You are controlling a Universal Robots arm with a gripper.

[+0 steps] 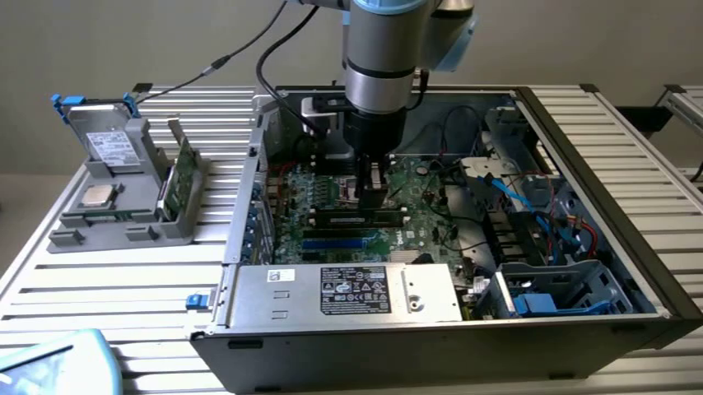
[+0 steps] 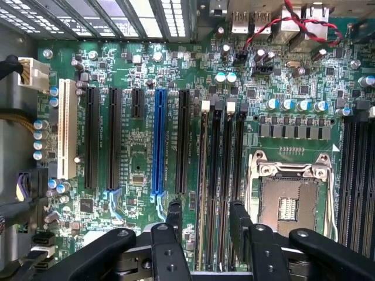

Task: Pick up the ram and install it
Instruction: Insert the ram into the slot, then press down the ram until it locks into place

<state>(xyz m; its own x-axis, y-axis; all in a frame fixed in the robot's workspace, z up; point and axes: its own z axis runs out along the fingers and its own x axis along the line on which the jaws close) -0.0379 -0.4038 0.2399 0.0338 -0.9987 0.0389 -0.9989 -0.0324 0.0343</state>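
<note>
Between the fingers point(image 2: 173, 234): the ram point(image 2: 203, 187) shows edge-on, standing in one of the long black slots of the motherboard point(image 2: 135, 175). There is open space on either side of it.
Fingers: spread apart and pinching nothing. They straddle the stick and the slots next to it, not clamping any of them.
Gripper: the gripper point(image 1: 374, 197) points straight down over the middle of the stick. I judge this suits work along the slot's own line, since any force lands evenly and the thin board is not tipped.
Ram in the exterior view: a long dark strip lies across the board just under the fingertips, level and parallel with the empty slots beside it. It reads as seated, but I cannot tell whether the end latches have closed.
Neighbours on the board: the open CPU socket point(image 2: 290, 199) sits just beyond the slot bank, and the blue slot point(image 2: 158, 140) sits on the other side. Both are apart from the fingers.
Case: the computer case point(image 1: 615, 206) lies on its side with the panel off, so the slots face up toward the arm. The power supply point(image 1: 346, 292) sits along the near wall.
Outside the case: a grey holder point(image 1: 121, 218) stands well apart on the slatted table point(image 1: 110, 280), toward the exterior view's left. A green card point(image 1: 176, 177) stands upright in it, presumably so it can be gripped from above.
</note>
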